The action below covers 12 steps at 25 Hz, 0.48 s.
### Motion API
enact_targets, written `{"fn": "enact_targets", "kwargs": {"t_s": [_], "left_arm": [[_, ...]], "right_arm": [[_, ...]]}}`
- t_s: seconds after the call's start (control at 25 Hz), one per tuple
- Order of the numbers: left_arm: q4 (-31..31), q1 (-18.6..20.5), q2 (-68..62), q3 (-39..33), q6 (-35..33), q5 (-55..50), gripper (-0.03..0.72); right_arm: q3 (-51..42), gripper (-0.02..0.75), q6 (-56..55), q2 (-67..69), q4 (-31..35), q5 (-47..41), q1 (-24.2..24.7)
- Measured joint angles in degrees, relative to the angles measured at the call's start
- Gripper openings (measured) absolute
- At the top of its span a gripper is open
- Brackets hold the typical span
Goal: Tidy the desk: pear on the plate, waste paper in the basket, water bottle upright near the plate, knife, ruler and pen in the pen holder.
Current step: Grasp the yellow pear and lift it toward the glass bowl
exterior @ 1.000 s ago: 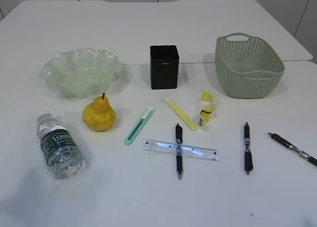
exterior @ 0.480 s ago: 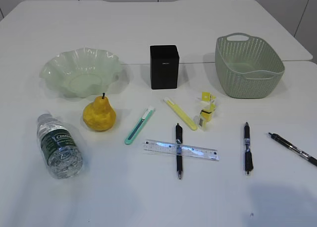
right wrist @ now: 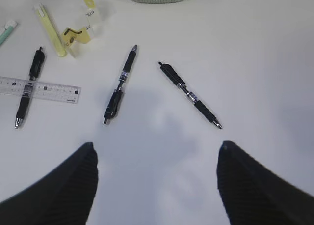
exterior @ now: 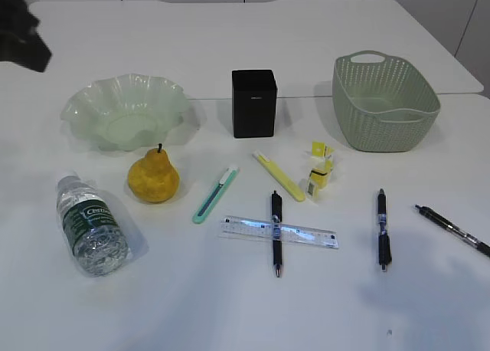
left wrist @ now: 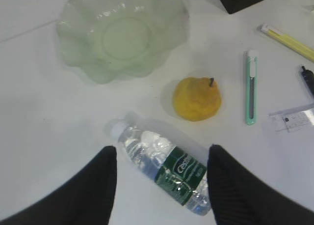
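In the exterior view, the plate (exterior: 126, 109) sits empty in the upper left of the white table (exterior: 230, 29), with the pear (exterior: 154, 176) standing just below its near rim, apart from it. The water bottle (exterior: 91, 226) lies on its side at the lower left, cap pointing toward the back. The black pen holder (exterior: 254, 103) stands at the upper centre and the basket (exterior: 384, 102) at the upper right, both empty as far as can be seen. Below the holder lie a teal knife (exterior: 216, 194) and a yellow knife (exterior: 279, 175), slanting toward each other at the top, with the waste paper (exterior: 320, 169) just right of the yellow one. The ruler (exterior: 279, 232) lies across a black pen (exterior: 276, 233) at the lower centre; a second pen (exterior: 381, 228) and a third pen (exterior: 453, 230) lie farther right. In the left wrist view, the left gripper (left wrist: 162, 185) hangs above the bottle with its fingers (left wrist: 100, 181) partly open, holding nothing. In the right wrist view, the right gripper (right wrist: 157, 185) hangs over bare table below the two right-hand pens, fingers spread wide and empty.
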<state>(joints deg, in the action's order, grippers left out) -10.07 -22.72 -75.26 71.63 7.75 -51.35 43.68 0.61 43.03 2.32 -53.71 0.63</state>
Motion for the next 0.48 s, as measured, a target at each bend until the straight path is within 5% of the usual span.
{"fn": "enact_targets", "kwargs": {"t_s": [0.48], "left_arm": [[9.7,-0.1,-28.1,22.0,0.2,-10.3,0.477]], "right_arm": [[1.3,0.557,0.3,4.8,0.5,-1.1,0.0]]}}
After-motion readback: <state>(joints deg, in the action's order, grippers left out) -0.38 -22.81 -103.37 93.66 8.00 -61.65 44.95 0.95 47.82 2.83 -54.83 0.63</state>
